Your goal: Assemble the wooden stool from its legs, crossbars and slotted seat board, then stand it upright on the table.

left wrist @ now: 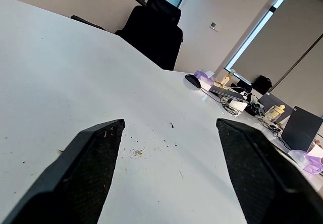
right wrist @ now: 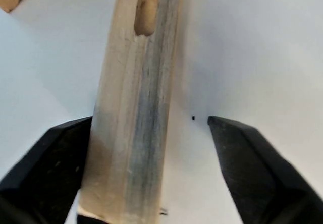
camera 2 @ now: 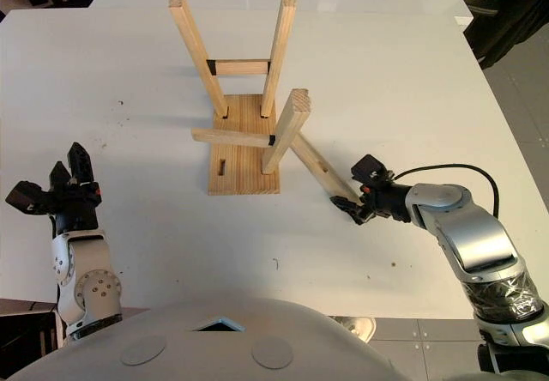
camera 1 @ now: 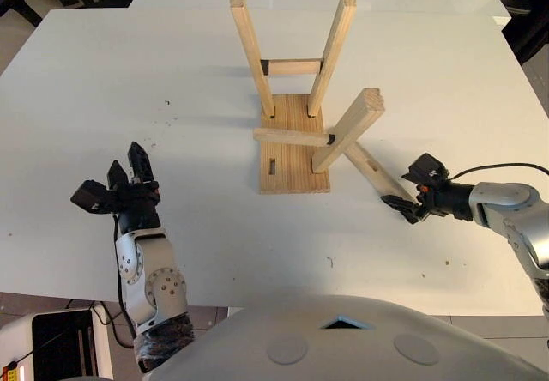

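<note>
**While one leg pair is standing in the board, one leg of the second is waiting to be seated**

Because the seat board (camera 1: 300, 177) is lying flat on the table (camera 1: 103, 81) with only its far pair and near-right leg fitted, the work is sitting roughly halfway.

Four legs are showing. A left upright leg (camera 1: 251, 51) and a right upright leg (camera 1: 333, 51) are standing in the far slots. A third leg (camera 1: 350, 129) is standing in the near-right slot. A fallen leg (camera 1: 373, 172) is lying on the table.

Two crossbars are showing: a far crossbar (camera 1: 294, 67) is bridging the upright pair, and a near crossbar (camera 1: 287, 137) is jutting leftward from the third leg. One empty slot (camera 1: 272, 166) is showing.

The right gripper (camera 1: 401, 206) is straddling the fallen leg's outer end, jaws wide, one finger touching wood, not clamping. The left gripper (camera 1: 129, 165) is hanging over the table's near-left, jaws spread, holding nothing.

Next, I judge, the move is calling for closing on that leg, then raising it into the near-left slot.
</note>
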